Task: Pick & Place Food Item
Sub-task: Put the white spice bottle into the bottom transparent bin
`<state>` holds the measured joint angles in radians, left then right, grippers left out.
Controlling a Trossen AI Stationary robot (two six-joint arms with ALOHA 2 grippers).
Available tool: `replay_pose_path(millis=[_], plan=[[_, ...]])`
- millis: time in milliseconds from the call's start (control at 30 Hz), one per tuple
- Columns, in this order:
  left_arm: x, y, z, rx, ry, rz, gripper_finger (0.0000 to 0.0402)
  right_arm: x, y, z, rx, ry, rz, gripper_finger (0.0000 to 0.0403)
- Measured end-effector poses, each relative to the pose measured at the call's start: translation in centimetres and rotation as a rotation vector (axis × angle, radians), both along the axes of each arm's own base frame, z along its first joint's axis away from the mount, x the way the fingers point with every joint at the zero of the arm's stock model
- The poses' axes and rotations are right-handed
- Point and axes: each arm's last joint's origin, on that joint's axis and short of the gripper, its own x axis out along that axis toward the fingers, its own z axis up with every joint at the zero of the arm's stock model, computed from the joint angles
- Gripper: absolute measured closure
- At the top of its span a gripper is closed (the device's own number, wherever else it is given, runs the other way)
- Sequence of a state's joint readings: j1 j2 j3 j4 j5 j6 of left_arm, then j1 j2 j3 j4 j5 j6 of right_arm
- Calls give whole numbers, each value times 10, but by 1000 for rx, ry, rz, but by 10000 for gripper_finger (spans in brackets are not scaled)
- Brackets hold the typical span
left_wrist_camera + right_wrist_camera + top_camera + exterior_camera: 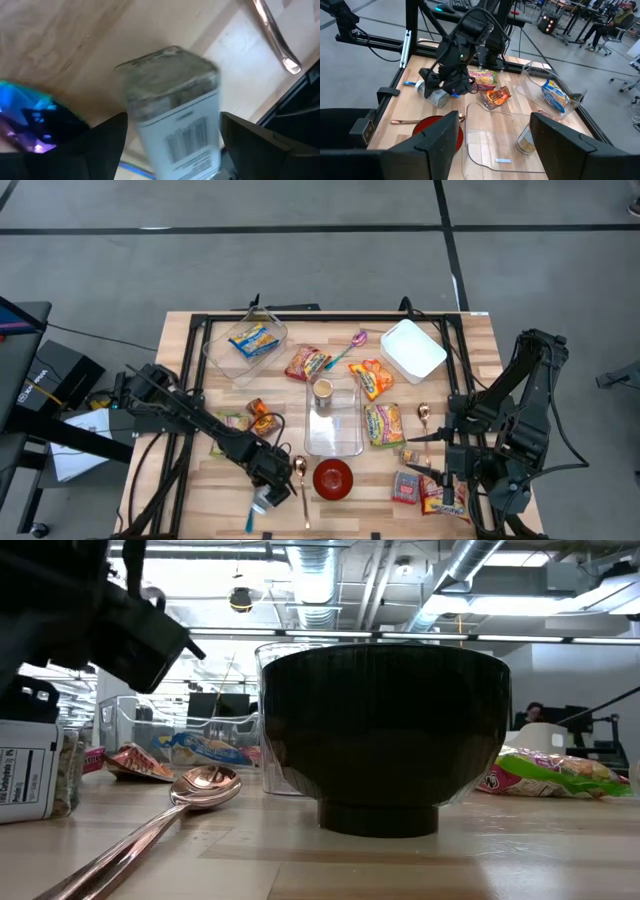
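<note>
Clear plastic formed the spice jar (172, 112), lying on its side near the table's front edge beside the red bowl (333, 477). The left gripper (270, 492) straddled it, fingers spread, apparently not yet pinching; closing squarely across its body would prevent rolling.

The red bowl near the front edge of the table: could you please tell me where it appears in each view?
High view: the round red bowl sits bottom centre, right of the copper spoon.
Low view: it fills the centre as a dark silhouette, the spoon to its left.
Left wrist view: not in it.
Right wrist view: lower left, partly behind a gripper finger.
Shared landmark: the copper spoon beside the bowl.
</note>
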<state>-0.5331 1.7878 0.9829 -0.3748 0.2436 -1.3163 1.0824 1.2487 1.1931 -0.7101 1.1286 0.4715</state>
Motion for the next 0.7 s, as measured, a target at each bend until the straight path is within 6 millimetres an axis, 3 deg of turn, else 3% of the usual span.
replay_pose_path(millis=[200,400,700], plan=[[3,8,5,21,-26,13,123,0,0,0,1,2,2,163],[6,12,8,17,-49,-4,203,0,0,0,1,4,4,163],[6,13,9,23,-64,-32,205,0,0,0,1,4,4,163]])
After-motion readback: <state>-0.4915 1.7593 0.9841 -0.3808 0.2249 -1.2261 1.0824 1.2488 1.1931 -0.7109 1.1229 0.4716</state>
